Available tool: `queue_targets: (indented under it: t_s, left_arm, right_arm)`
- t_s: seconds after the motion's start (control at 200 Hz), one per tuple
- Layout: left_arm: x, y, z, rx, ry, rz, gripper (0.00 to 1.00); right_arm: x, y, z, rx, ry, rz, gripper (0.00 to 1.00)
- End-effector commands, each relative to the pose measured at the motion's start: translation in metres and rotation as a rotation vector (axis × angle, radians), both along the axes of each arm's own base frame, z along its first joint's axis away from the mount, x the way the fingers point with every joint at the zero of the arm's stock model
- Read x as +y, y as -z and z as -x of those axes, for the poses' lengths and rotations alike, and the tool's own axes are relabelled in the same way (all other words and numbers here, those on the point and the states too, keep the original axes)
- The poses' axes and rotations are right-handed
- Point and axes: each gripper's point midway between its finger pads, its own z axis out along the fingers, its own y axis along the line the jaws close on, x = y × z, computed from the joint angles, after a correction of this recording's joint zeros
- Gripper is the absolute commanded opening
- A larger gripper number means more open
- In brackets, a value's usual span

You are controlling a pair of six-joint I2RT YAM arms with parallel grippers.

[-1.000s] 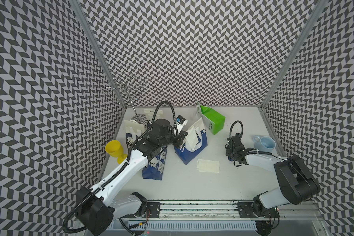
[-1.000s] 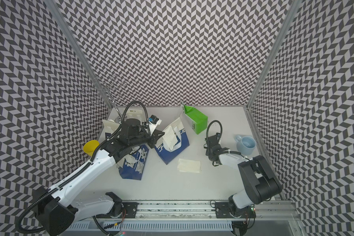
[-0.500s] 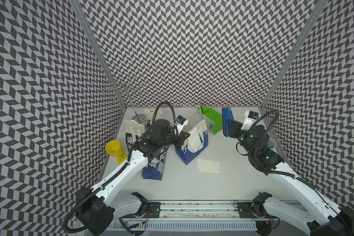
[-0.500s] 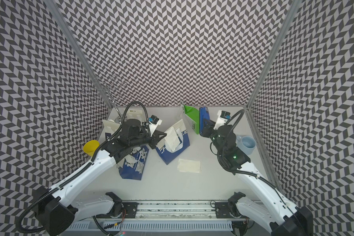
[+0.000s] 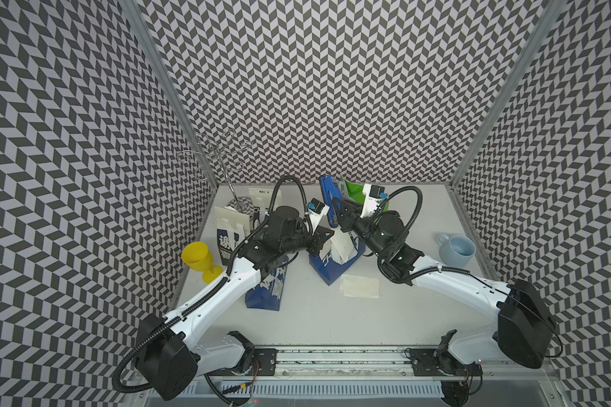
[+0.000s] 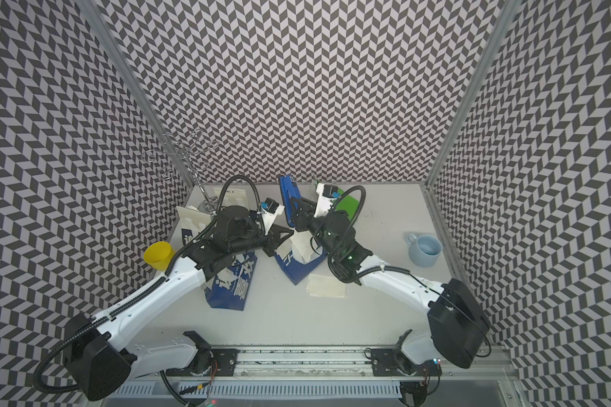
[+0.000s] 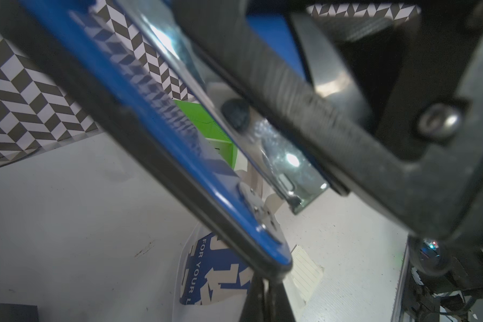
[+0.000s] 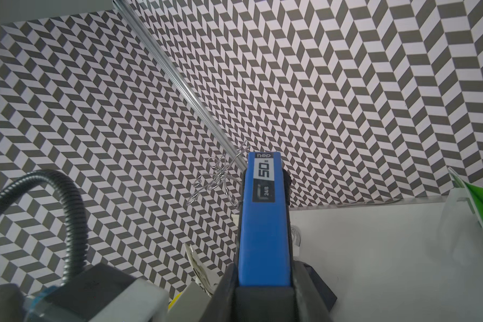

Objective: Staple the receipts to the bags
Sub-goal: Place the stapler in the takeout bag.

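Stapling is pending: right gripper (image 5: 339, 216) clamps the stapler (image 5: 328, 197), mouth agape and empty; left gripper (image 5: 321, 243) is closed at a bag (image 5: 327, 270); receipts (image 5: 360, 286) lie loose beside it.

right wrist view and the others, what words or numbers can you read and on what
"50" and "24/6": label on the blue plastic stapler.
Small word at the stapler's tip: too blurred to be sure.
"FOR YOUR L", cut off: dark blue paper bag in the left wrist view.
Big white Chinese characters: standing dark blue paper bag, partly hidden, unreadable.
Cream paper receipts: print too small.
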Motion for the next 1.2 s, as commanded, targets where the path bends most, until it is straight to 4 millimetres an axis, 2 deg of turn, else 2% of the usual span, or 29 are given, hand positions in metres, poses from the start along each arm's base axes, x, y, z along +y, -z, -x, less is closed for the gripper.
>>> queue_targets:
  t_s: [0.0, 0.16, 0.351, 0.621, 0.891, 1.197]
  left_arm:
    - [-0.004, -0.029, -0.001, -0.079, 0.003, 0.076, 0.0]
    - [-0.006, -0.036, 0.003, -0.095, 0.024, 0.094, 0.0]
    - [-0.006, -0.033, 0.004, -0.079, 0.022, 0.098, 0.0]
    - [-0.003, -0.044, -0.003, -0.093, -0.019, 0.126, 0.0]
    - [-0.003, -0.053, -0.01, -0.093, -0.052, 0.146, 0.0]
    - [0.0, -0.046, -0.016, -0.071, -0.085, 0.127, 0.0]
  right_arm:
    - [-0.014, -0.07, 0.013, -0.149, 0.033, -0.196, 0.0]
    - [-0.012, -0.061, 0.011, -0.158, 0.058, -0.19, 0.0]
    - [-0.007, -0.07, 0.003, -0.193, 0.085, -0.195, 0.0]
    - [-0.01, -0.045, 0.004, -0.167, 0.138, -0.1, 0.0]
    - [-0.013, -0.035, 0.014, -0.181, 0.186, -0.006, 0.0]
    - [-0.014, -0.053, 0.028, -0.274, 0.221, 0.039, 0.0]
